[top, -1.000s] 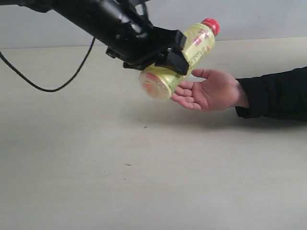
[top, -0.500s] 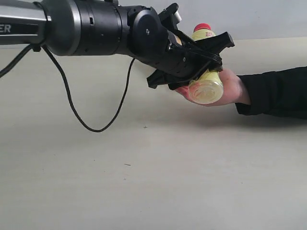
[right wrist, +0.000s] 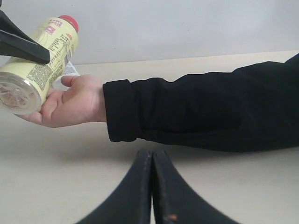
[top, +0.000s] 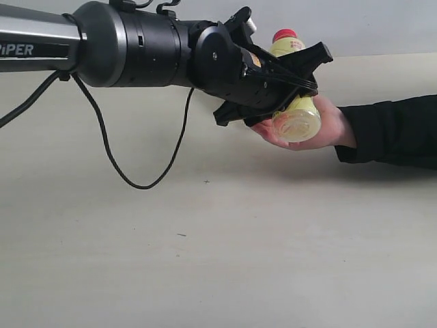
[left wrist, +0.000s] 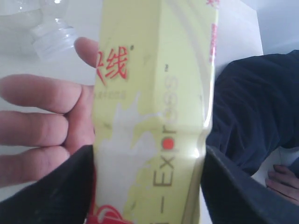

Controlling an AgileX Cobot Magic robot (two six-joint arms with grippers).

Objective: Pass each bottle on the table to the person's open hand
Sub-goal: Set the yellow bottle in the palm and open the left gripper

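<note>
My left gripper (top: 290, 82) is shut on the yellow bottle (top: 295, 102) with the red cap, one black finger on each side of its body (left wrist: 154, 93). The bottle lies tilted, base toward the exterior camera, resting on the person's open hand (top: 328, 126), whose fingers (left wrist: 42, 126) spread beneath it. My right gripper (right wrist: 152, 156) is shut with nothing in it, well above the table (top: 205, 260), in front of the person's black sleeve (right wrist: 201, 109). A clear bottle's neck and cap (left wrist: 51, 35) show beyond the hand. The other bottles are out of view.
The left arm's black cable (top: 130, 174) hangs in a loop over the table. The person's forearm (top: 396, 133) stretches in from the right edge. A pale wall (top: 369, 24) rises behind the table.
The left arm swung right and lowered the yellow bottle from beside the fingertips onto the palm. Over the last half second it has barely moved.
</note>
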